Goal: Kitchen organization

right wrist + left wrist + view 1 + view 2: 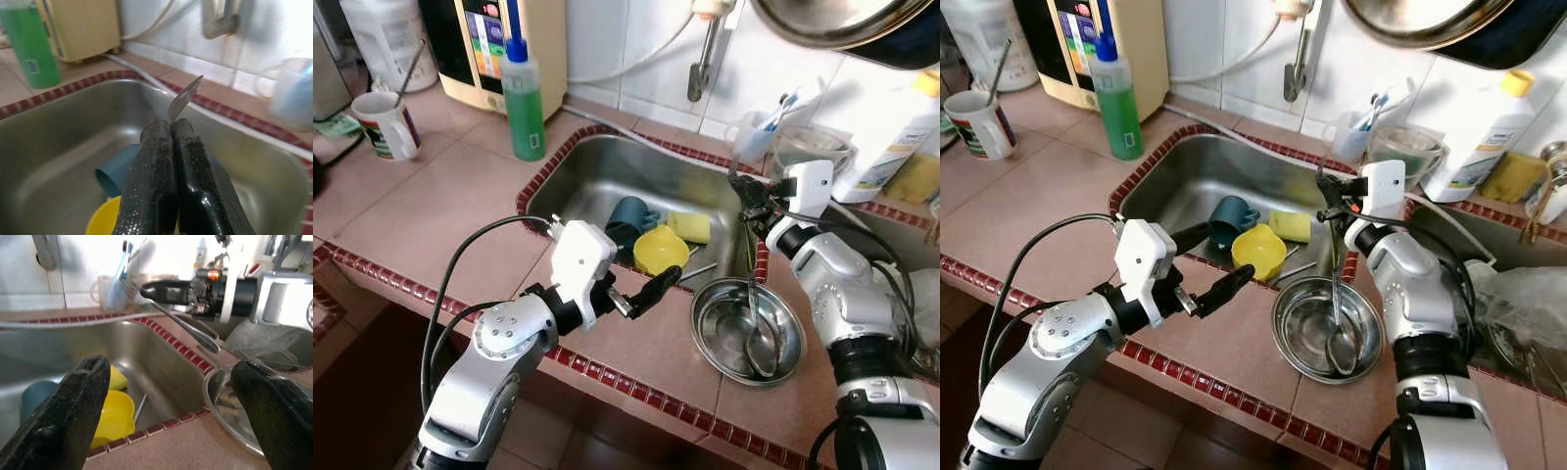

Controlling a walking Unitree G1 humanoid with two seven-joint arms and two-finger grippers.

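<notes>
1. Black fingers of the right claw (pixel 741 186) are pinched shut on a fork (pixel 183 99), held at the sink's (pixel 597 171) right edge, behind a steel bowl (pixel 715 333).
2. Left claw (pixel 631 279) hovers wide open and empty over the tiled tabletop (pixel 440 211), near a yellow cup (pixel 659 250) in the sink.

A metal fork (pixel 185 98) is pinched between the closed fingers of the right gripper (pixel 744 196) above the sink's right edge, tines up. A steel bowl (pixel 710 328) with a ladle (pixel 762 348) inside sits on the counter at the sink's front right corner.
</notes>
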